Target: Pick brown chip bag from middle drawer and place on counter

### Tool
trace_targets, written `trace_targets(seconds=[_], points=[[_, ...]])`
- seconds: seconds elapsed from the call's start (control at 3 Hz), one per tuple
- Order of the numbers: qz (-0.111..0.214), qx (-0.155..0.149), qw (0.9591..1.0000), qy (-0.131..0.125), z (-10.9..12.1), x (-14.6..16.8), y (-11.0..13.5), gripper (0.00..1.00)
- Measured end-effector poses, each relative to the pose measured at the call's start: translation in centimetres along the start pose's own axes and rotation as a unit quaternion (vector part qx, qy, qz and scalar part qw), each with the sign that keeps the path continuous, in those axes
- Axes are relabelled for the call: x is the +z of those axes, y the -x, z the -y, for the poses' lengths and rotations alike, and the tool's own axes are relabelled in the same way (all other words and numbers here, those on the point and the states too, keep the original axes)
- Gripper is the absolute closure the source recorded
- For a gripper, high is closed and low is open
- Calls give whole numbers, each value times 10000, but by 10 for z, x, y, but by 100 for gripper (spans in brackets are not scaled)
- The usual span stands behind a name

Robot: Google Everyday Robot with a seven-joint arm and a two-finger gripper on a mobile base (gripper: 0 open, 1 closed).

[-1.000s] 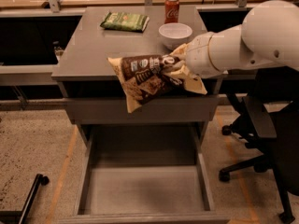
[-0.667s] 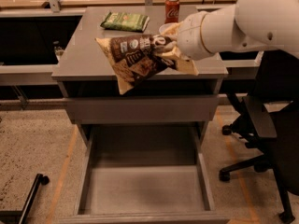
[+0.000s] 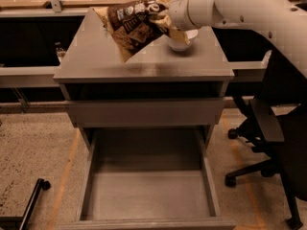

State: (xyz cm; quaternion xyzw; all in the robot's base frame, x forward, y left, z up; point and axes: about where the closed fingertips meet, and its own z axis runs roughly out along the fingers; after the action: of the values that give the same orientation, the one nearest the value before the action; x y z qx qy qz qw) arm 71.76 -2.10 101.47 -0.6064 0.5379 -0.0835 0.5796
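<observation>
Over the grey tabletop (image 3: pixel 96 63), upper middle of the frame, my pincer (image 3: pixel 164 19) grips the brown chip bag (image 3: pixel 132 27) by its right end, tilted with its lower corner still above the surface, while the middle drawer (image 3: pixel 144 223) gapes below.

I see my gripper (image 3: pixel 165 20) at 12 o'clock, above the back of the grey table (image 3: pixel 144 68), fingers clamped on the right end of the brown chip bag (image 3: pixel 132 25). The bag hangs tilted, its lower corner pointing down at the tabletop but still above it. A white bowl (image 3: pixel 181 43) sits at the gripper's 5 o'clock. The middle drawer (image 3: pixel 148 195) stands open at 6 o'clock, and an office chair (image 3: pixel 273 143) stands at 3 o'clock.
</observation>
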Motion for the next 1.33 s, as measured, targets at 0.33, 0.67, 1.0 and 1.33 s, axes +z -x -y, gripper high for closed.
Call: trace_targets(seconds=[0.33, 0.67, 1.0, 1.33], points=[[-279, 41, 9988, -410, 17, 35, -19, 100], [-460, 405, 9957, -688, 12, 65, -39, 81], [-484, 512, 9954, -651, -8, 87, -38, 59], [-417, 608, 9960, -509, -31, 105, -31, 27]])
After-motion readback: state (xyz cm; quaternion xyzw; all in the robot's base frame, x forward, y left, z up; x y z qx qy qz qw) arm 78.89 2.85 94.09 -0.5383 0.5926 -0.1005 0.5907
